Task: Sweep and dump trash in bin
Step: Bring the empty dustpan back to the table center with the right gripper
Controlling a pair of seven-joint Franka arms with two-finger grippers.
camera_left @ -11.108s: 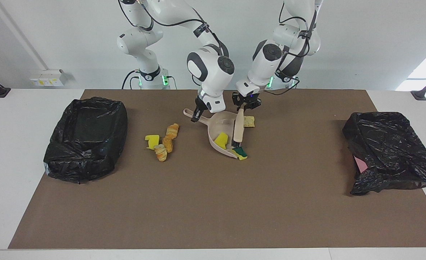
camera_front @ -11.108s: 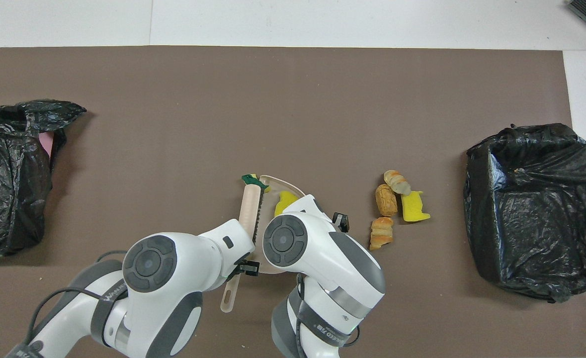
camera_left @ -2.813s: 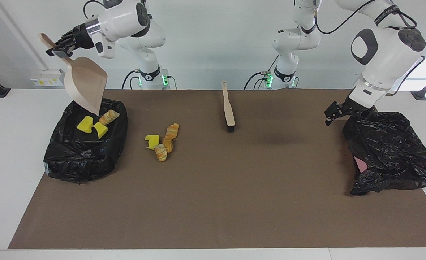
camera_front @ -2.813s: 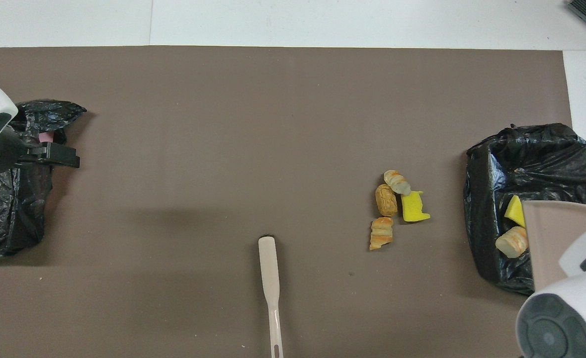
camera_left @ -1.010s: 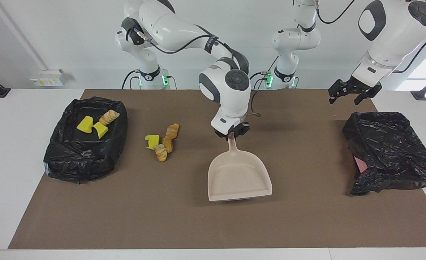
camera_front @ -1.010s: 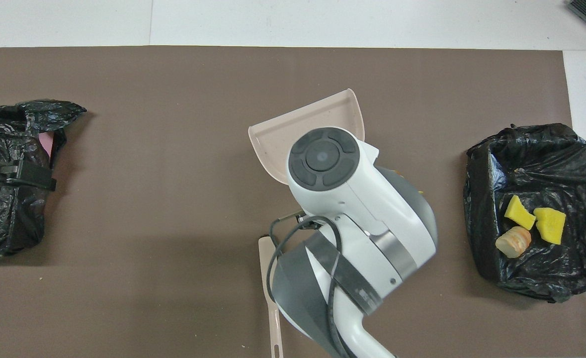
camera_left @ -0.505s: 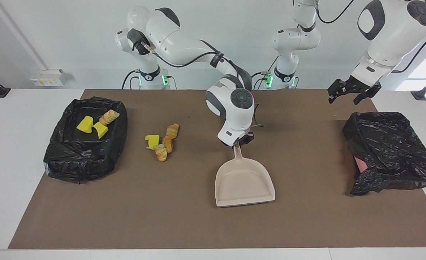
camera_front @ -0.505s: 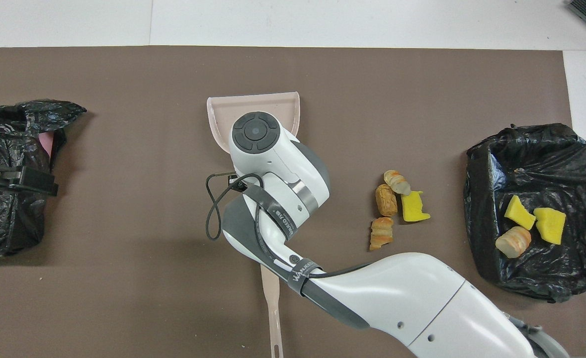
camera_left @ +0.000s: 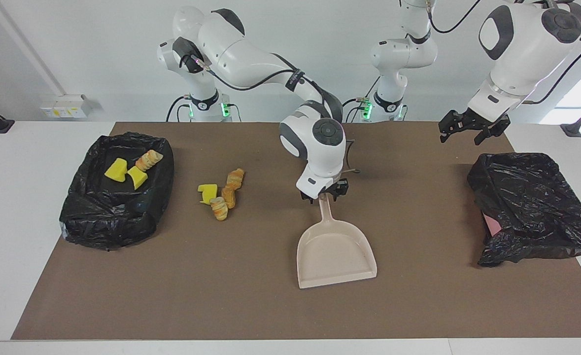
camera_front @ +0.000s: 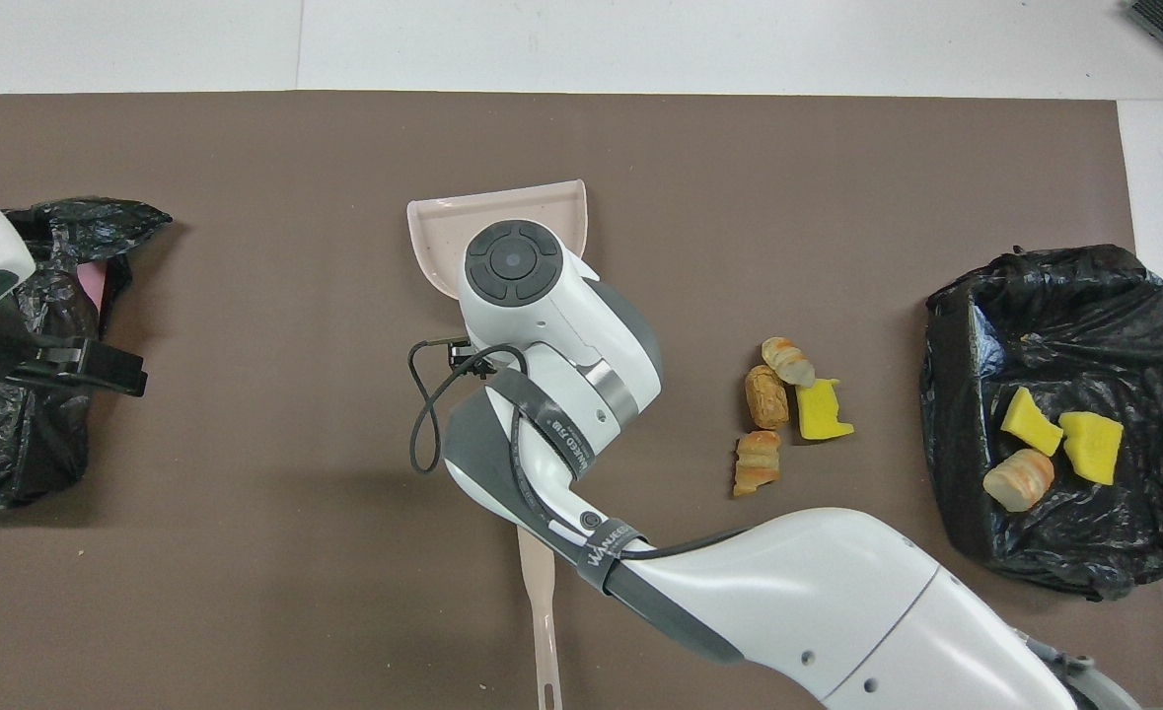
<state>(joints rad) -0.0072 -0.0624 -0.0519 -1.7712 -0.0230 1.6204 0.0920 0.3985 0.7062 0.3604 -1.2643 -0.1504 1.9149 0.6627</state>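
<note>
Several pieces of trash (camera_left: 219,195) (camera_front: 788,414), yellow sponge and striped bread chunks, lie loose on the brown mat. Three more pieces (camera_left: 127,170) (camera_front: 1045,449) lie inside the black-lined bin (camera_left: 113,217) (camera_front: 1064,325) at the right arm's end. The beige dustpan (camera_left: 337,254) (camera_front: 502,212) lies flat and empty mid-table. My right gripper (camera_left: 324,193) stands open at the top of its handle, a finger on each side. My left gripper (camera_left: 470,129) (camera_front: 132,375) hangs open in the air by the second bin.
A second black-bagged bin (camera_left: 531,207) (camera_front: 9,444) sits at the left arm's end. The beige brush (camera_front: 542,611) lies on the mat nearer the robots than the dustpan, mostly covered by the right arm.
The right gripper set the dustpan down flat on the mat and opened off its handle. The left gripper drifted slightly toward the table's middle.
</note>
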